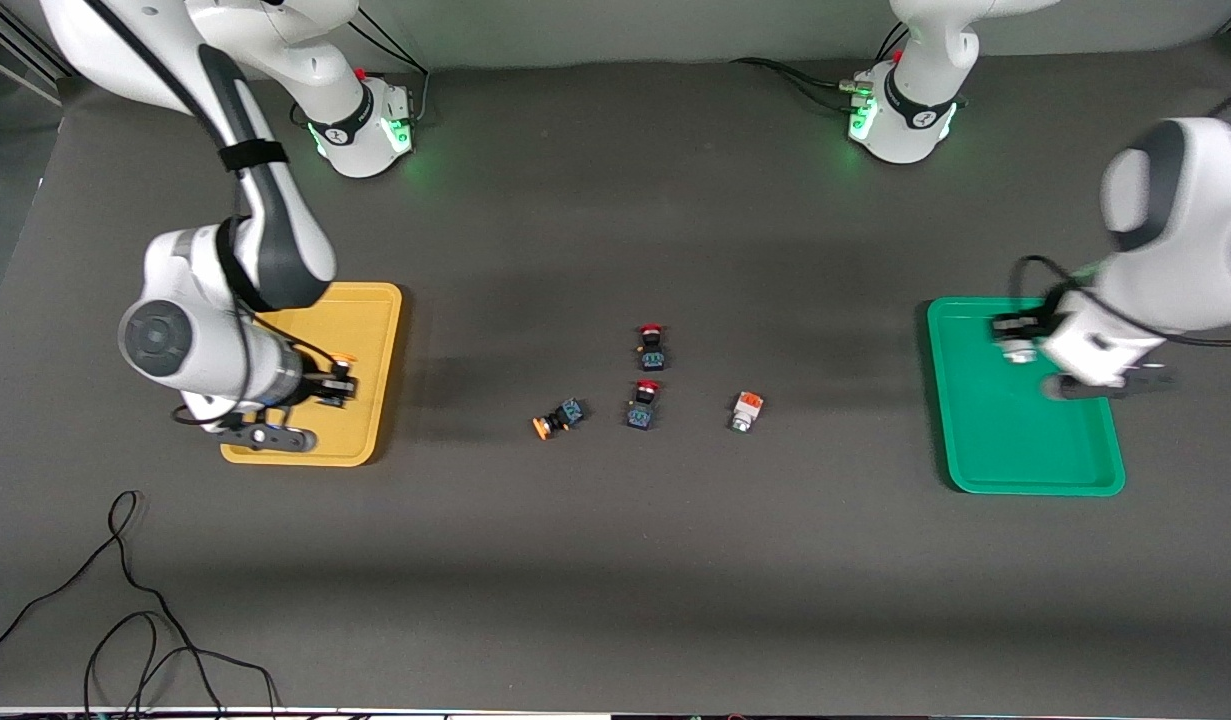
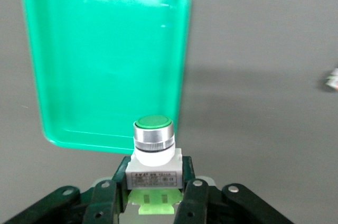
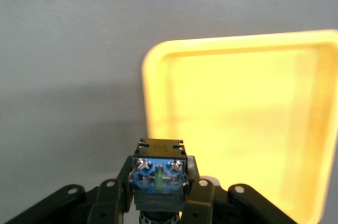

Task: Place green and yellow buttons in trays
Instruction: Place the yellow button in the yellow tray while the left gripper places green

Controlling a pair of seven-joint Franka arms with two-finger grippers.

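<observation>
Claws (image 1: 337, 385) (image 1: 1015, 338) — green and yellow buttons (image 1: 651, 346) between

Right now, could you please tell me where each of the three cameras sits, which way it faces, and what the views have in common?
Front view: high across the table, facing both bases; shows both arms, yellow tray, green tray, four loose buttons mid-table.
Left wrist view: on the left arm's wrist, looking past the left end effector, shut on the green button, down at the green tray.
Right wrist view: on the right wrist; right end effector shut on a yellow button, over the yellow tray.
Shared: each wrist view's tray and held button also show in the front view.
</observation>
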